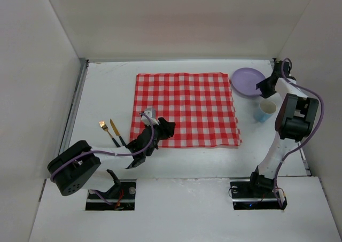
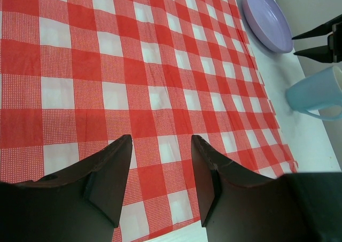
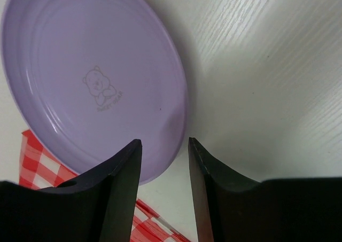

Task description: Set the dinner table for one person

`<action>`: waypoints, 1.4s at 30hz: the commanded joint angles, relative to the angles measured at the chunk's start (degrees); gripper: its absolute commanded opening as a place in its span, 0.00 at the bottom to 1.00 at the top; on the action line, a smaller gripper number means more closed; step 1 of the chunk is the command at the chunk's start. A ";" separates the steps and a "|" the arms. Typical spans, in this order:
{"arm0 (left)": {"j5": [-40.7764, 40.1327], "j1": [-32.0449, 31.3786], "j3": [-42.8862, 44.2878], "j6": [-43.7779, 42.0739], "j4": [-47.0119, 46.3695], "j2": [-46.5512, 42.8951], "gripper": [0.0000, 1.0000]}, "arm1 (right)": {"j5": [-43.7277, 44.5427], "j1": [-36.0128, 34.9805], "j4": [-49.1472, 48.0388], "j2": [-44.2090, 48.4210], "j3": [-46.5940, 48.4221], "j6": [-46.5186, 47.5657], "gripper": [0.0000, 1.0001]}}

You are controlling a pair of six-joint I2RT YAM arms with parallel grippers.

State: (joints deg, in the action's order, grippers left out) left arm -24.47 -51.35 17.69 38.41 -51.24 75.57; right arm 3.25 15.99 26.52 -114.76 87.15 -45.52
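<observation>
The purple plate [image 3: 96, 87] bears a faint bear drawing with small lettering beneath it, too blurred to read.

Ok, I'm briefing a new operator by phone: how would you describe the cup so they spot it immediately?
Start from the red-and-white checked cloth on the dinner table. Off its right edge sits a lilac plate, and the cup stands just nearer than that plate, beside the right arm. It is the only light blue, upright, handled item there.
</observation>
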 commanded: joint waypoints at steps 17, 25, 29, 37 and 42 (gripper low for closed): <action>-0.84 -0.02 -0.55 0.61 -3.25 -1.57 0.46 | 2.29 -2.58 7.75 -7.05 8.90 -0.98 0.21; -1.63 0.07 -1.08 -0.09 -3.25 -2.71 0.46 | 1.33 -1.62 1.45 -2.33 4.36 -3.34 0.00; -1.46 0.07 -1.17 -0.36 -3.34 -3.59 0.48 | -5.08 0.14 -7.61 4.97 1.09 -3.35 0.00; -1.81 1.56 -1.96 -1.32 -2.99 -7.80 0.51 | -10.71 -3.36 -9.56 15.87 1.88 1.83 0.00; -3.74 3.14 -2.84 -0.10 1.39 -15.96 0.50 | -10.02 -16.62 -10.52 21.06 -6.72 3.85 0.00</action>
State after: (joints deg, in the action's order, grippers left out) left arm -25.80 -49.10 15.49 38.00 -49.80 64.79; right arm -3.81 7.84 18.04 -95.61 84.82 -44.14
